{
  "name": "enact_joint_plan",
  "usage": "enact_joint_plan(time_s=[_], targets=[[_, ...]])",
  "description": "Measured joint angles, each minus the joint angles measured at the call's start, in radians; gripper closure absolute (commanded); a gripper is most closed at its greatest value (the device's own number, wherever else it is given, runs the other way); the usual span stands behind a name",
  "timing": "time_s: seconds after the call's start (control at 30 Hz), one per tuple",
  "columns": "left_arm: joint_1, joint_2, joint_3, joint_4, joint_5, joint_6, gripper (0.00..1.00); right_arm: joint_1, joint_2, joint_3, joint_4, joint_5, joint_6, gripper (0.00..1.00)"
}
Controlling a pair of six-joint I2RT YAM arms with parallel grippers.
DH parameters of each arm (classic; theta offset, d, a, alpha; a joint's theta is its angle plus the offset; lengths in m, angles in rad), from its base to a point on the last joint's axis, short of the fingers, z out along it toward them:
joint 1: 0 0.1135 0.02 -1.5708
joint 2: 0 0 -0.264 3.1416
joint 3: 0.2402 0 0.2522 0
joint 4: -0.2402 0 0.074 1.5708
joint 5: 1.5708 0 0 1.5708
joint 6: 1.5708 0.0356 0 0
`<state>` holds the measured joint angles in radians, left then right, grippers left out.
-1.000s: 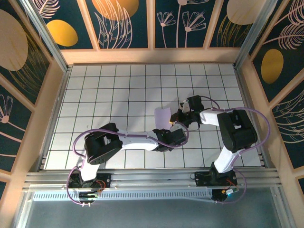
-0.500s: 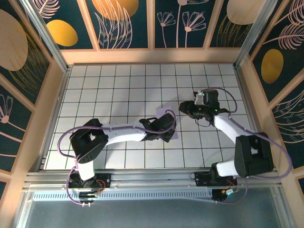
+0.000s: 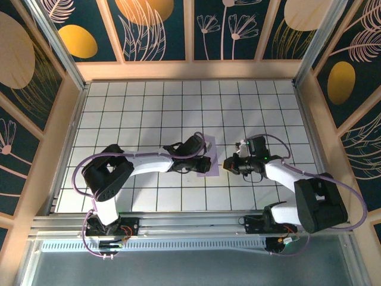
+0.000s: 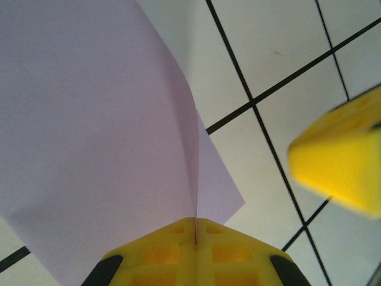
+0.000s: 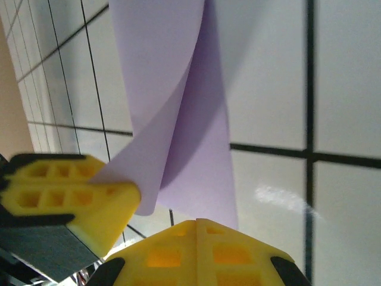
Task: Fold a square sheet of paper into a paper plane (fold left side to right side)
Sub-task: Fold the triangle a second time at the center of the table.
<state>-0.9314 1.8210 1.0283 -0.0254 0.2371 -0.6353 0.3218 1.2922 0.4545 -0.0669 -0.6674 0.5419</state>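
Two layers of the square sheet of paper [image 3: 209, 167] show in the top view, a little toward 5 o'clock from the middle of the tiled surface [image 3: 137, 107]. The left half is lifted over the right half, so the step in hand looks like the left-to-right fold itself, not yet pressed flat.

The left gripper [image 3: 201, 146] sits at the sheet's 9 o'clock side, its jaws clenched on the raised flap. In the left wrist view the paper's edge runs straight into the seam between the yellow fingers [image 4: 155, 253]. The upper layer bows up off the lower one, which lies on the tiles and sticks out toward 4 o'clock. In the right wrist view the flap curls in an open loop, so no crease is set.

The right gripper [image 3: 230, 162] stands at 3 o'clock of the sheet, just beside its right edge, with its jaws pressed together and nothing between them. The lower layer's corner lies right by its tip, but I cannot tell whether they touch.

As I judge it, the next move calls for the left gripper to carry the flap's free edge toward 3 o'clock and down. It should go until that edge lines up with the lower layer's right edge. The right gripper's closed tip looks placed to pin the sheet or press the fold.
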Motion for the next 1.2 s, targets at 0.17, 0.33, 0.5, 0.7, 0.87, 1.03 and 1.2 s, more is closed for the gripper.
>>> enact_joint_plan(time_s=[0.17,0.33,0.5,0.7,0.87,1.03,1.2], targets=[[0.002,0.0,0.0,0.02,0.032,-0.033,1.0,0.07,0.028,-0.008,0.061,0.012,0.043,1.0],[0.002,0.0,0.0,0.023,0.041,-0.048,1.0,0.094,0.08,-0.008,0.091,0.032,0.056,1.0],[0.005,0.0,0.0,0.023,0.043,-0.051,1.0,0.098,0.122,-0.008,0.089,0.058,0.06,1.0],[0.022,0.0,0.0,0.019,0.043,-0.04,1.0,0.099,0.143,-0.006,0.078,0.076,0.057,1.0],[0.043,0.0,0.0,-0.003,0.041,-0.009,1.0,0.099,0.144,-0.005,0.074,0.077,0.042,1.0],[0.059,0.002,0.0,-0.033,0.013,0.03,1.0,0.101,0.144,-0.005,0.074,0.077,0.04,1.0],[0.068,0.014,0.0,-0.061,-0.015,0.058,1.0,0.102,0.144,-0.005,0.074,0.079,0.04,1.0]])
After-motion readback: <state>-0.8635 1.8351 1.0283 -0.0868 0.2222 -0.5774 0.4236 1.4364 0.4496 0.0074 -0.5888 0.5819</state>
